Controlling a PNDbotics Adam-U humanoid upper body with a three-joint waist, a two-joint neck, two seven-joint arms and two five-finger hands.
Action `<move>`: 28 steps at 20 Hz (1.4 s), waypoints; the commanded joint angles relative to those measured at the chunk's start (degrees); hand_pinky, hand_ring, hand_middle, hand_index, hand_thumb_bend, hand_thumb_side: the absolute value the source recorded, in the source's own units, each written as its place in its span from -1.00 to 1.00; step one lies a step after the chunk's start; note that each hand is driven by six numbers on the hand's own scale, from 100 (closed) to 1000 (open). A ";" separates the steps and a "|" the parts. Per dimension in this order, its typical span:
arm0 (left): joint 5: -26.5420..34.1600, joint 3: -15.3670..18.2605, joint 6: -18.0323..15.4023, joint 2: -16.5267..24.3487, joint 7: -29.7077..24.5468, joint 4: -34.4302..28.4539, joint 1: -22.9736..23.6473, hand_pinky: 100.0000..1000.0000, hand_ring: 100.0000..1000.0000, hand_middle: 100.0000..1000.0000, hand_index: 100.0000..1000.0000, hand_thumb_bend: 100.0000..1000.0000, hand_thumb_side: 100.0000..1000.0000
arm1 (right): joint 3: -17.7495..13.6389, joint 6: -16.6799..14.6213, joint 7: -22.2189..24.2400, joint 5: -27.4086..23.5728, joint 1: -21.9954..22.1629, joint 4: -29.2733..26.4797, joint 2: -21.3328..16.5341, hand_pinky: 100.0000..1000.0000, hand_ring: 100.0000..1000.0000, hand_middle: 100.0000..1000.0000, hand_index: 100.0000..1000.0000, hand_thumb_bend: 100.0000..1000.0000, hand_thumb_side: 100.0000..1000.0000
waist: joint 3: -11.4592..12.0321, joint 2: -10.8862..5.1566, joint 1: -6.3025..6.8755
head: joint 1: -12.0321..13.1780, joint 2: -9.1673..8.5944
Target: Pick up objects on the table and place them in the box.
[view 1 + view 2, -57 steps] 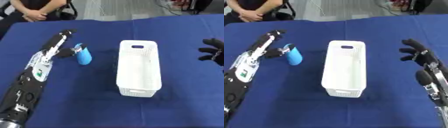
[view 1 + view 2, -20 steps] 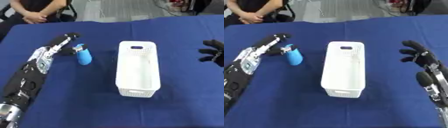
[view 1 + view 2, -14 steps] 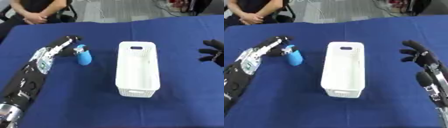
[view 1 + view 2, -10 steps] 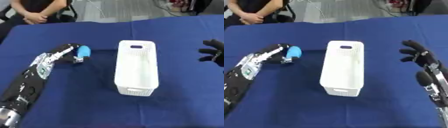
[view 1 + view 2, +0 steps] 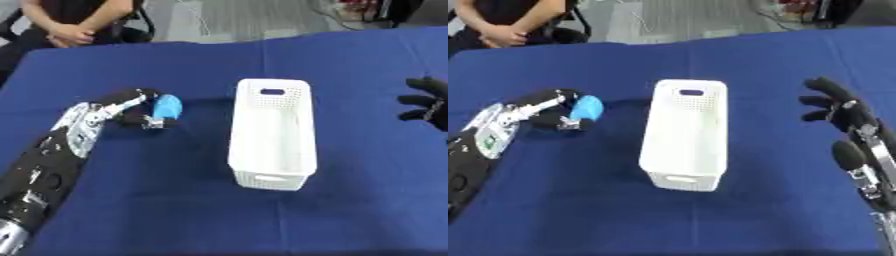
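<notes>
So far nothing has gone into the box, judging from what shows. At far left, your left hand lies low over the blue worktop with its fingers curled round the blue object, a small rounded thing; its exact kind cannot be made out. Whether it is lifted off the cloth or resting on it cannot be told from either eye view. The object sits just beside the box's left wall, near the far half of it, with a strip of worktop between.

Centre: the white box, a long perforated basket with a handle slot at its far end, stands upright and its floor looks bare. No other loose item shows on the worktop.

Right: your right hand hovers well apart from the box, fingers spread and straight, holding nothing.

Status: grasp apparently made, first stage. Left to do: lift the object, carry it rightward over the near rim, let go inside. With that one in, the visible part of the job would seem complete.
</notes>
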 commanded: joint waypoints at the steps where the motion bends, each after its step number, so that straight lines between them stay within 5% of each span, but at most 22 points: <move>1: -1.01 -0.58 -0.16 1.45 -0.75 -0.37 -0.10 0.62 0.55 0.73 0.92 1.00 0.82 | -0.30 -0.01 -0.06 -0.35 -0.35 -0.41 -0.99 0.38 0.66 0.82 1.00 0.03 1.00 | -0.03 -0.66 -0.11 | 0.06 -0.35; 7: -2.06 -0.63 -0.57 1.47 -0.93 -0.52 -0.35 0.61 0.55 0.72 0.90 1.00 0.80 | -0.29 -0.02 -0.01 -0.41 -0.37 -0.38 -0.96 0.38 0.66 0.82 1.00 0.02 1.00 | -0.05 -0.69 -0.07 | 0.02 -0.47; 11: -3.00 -0.61 -0.47 1.41 -0.29 -0.66 -0.40 0.57 0.53 0.68 0.86 0.58 0.60 | -0.28 -0.02 0.02 -0.44 -0.38 -0.36 -0.94 0.38 0.66 0.82 1.00 0.03 1.00 | -0.03 -0.70 -0.07 | -0.06 -0.56; 12: -3.20 -0.57 -0.31 1.39 -0.06 -0.67 -0.39 0.52 0.50 0.64 0.81 0.13 0.42 | -0.29 -0.02 0.01 -0.44 -0.38 -0.36 -0.94 0.38 0.66 0.82 1.00 0.02 1.00 | -0.02 -0.70 -0.08 | -0.08 -0.61; 13: -3.38 -0.52 -0.07 1.36 0.30 -0.70 -0.38 0.54 0.50 0.65 0.82 0.19 0.45 | -0.30 -0.02 0.01 -0.44 -0.38 -0.36 -0.94 0.38 0.66 0.82 1.00 0.03 1.00 | -0.01 -0.69 -0.08 | -0.09 -0.65; 14: -3.52 -0.40 0.32 1.34 0.83 -0.72 -0.38 0.42 0.36 0.50 0.68 -0.64 -0.02 | -0.31 -0.02 0.00 -0.43 -0.38 -0.37 -0.94 0.38 0.66 0.82 1.00 0.03 1.00 | 0.00 -0.69 -0.09 | -0.12 -0.68; 15: -3.65 -0.33 0.84 1.31 1.49 -0.74 -0.38 0.46 0.41 0.54 0.71 -0.50 0.07 | -0.32 -0.03 0.00 -0.43 -0.38 -0.37 -0.94 0.38 0.66 0.82 1.00 0.03 1.00 | 0.01 -0.68 -0.09 | -0.13 -0.70; 16: -3.72 -0.23 1.42 1.29 2.26 -0.77 -0.41 0.17 0.01 0.22 0.50 -1.00 -0.35 | -0.32 -0.03 0.00 -0.43 -0.37 -0.37 -0.95 0.38 0.66 0.82 1.00 0.03 1.00 | 0.03 -0.68 -0.10 | -0.15 -0.71; 17: -3.74 -0.17 2.06 1.26 3.15 -0.81 -0.42 0.24 0.09 0.29 0.56 -1.00 -0.30 | -0.33 -0.03 0.01 -0.42 -0.37 -0.38 -0.95 0.38 0.66 0.82 1.00 0.03 1.00 | 0.03 -0.68 -0.11 | -0.16 -0.74; 18: -3.68 -0.09 2.65 1.24 4.06 -0.86 -0.44 -0.20 -0.33 -0.09 0.22 -1.00 -0.51 | -0.35 -0.04 0.00 -0.41 -0.36 -0.39 -0.96 0.38 0.66 0.82 1.00 0.03 1.00 | 0.04 -0.68 -0.12 | -0.19 -0.77; 19: -3.55 -0.06 3.22 1.21 5.02 -0.89 -0.43 -0.09 -0.22 0.00 0.32 -1.00 -0.48 | -0.36 -0.04 -0.01 -0.41 -0.36 -0.39 -0.96 0.38 0.66 0.82 1.00 0.03 1.00 | 0.04 -0.67 -0.12 | -0.19 -0.80; 20: -3.36 -0.03 3.67 1.18 5.87 -0.92 -0.44 -0.38 -0.52 -0.24 0.04 -1.00 -0.62 | -0.38 -0.03 -0.02 -0.39 -0.35 -0.39 -0.97 0.38 0.66 0.82 1.00 0.03 1.00 | 0.05 -0.67 -0.13 | -0.19 -0.84; 22: -2.70 0.07 4.35 1.14 7.52 -1.04 -0.42 -0.58 -0.72 -0.42 -0.17 -1.00 -0.61 | -0.40 -0.04 -0.03 -0.36 -0.34 -0.40 -0.97 0.38 0.66 0.82 1.00 0.03 1.00 | 0.06 -0.65 -0.15 | -0.19 -0.88; 28: 0.83 0.57 5.22 1.31 11.07 -2.09 -0.31 -1.00 -1.00 -0.82 -0.65 -1.00 -0.55 | -0.43 -0.05 -0.03 -0.29 -0.29 -0.41 -0.99 0.38 0.66 0.82 1.00 0.03 1.00 | 0.09 -0.64 -0.18 | -0.31 -0.96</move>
